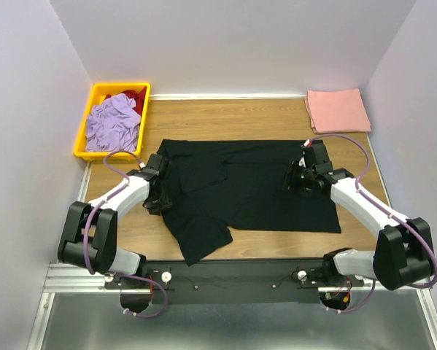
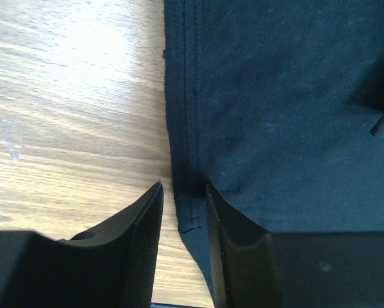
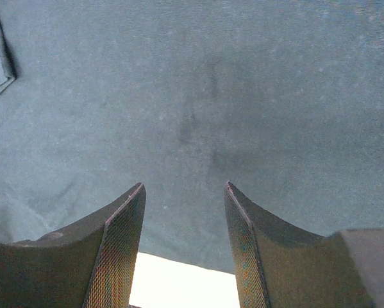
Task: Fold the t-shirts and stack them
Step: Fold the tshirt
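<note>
i'm at the pickup for the next fold of the black t-shirt (image 1: 262, 193), which lies spread mid-counter (image 1: 225, 120). my left end effector (image 2: 182, 187) straddles its left hem, jaws narrowly apart, not yet clamped. the right end effector (image 3: 184, 186) hovers over the right part of the shirt, jaws wide apart. next, i judge, both must pinch cloth and lift together. the folded salmon-pink t-shirt (image 1: 338, 109) waits far right.

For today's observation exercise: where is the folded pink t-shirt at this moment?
In the top view, the folded pink t-shirt lies on the table at its far right corner, just beyond the right hand and the spread black t-shirt.
</note>
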{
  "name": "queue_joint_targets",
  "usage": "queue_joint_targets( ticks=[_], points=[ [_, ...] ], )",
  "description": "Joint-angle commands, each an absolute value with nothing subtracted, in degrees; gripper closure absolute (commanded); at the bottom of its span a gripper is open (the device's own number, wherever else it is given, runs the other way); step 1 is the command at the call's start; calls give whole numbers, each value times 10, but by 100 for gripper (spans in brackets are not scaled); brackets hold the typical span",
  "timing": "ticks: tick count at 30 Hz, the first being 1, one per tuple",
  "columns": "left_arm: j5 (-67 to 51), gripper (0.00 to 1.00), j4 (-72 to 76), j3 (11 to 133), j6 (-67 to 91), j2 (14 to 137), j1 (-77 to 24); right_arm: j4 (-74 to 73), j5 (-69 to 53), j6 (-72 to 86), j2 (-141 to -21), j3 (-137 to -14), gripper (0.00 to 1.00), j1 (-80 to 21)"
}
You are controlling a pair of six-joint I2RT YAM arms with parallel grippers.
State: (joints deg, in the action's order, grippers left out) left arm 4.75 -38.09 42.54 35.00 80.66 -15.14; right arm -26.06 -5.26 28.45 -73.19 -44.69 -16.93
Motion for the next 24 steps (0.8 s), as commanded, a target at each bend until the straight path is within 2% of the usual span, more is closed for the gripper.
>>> queue_joint_targets(
  ticks=[1, 6, 9, 10, 15, 19, 21, 24],
  points=[
    [34, 64, -389, 438, 355, 810, -155, -271, -21, 287, -741, -442, 41, -173],
    [25, 83, -387, 434, 357, 810, -155, -275, 21, 287, -748, -442, 41, -172],
    [23, 98, -386, 434, 353, 808, -155, -291, 59, 289, -749, -446, 39, -171],
    [23, 100, -386, 433, 353, 806, -154, -298, 82, 291, -750, -447, 38, -171],
    [27, 100, -374, 425, 353, 779, -154, -358, 142, 320, -749, -454, 32, -145],
    [17, 100, -353, 421, 345, 762, -154, -382, 113, 341, -754, -436, 32, -73],
    [13, 100, -343, 418, 338, 752, -153, -390, 80, 359, -749, -421, 32, -2],
    [5, 100, -330, 411, 329, 739, -153, -418, 91, 384, -741, -432, 35, 25]
  ],
)
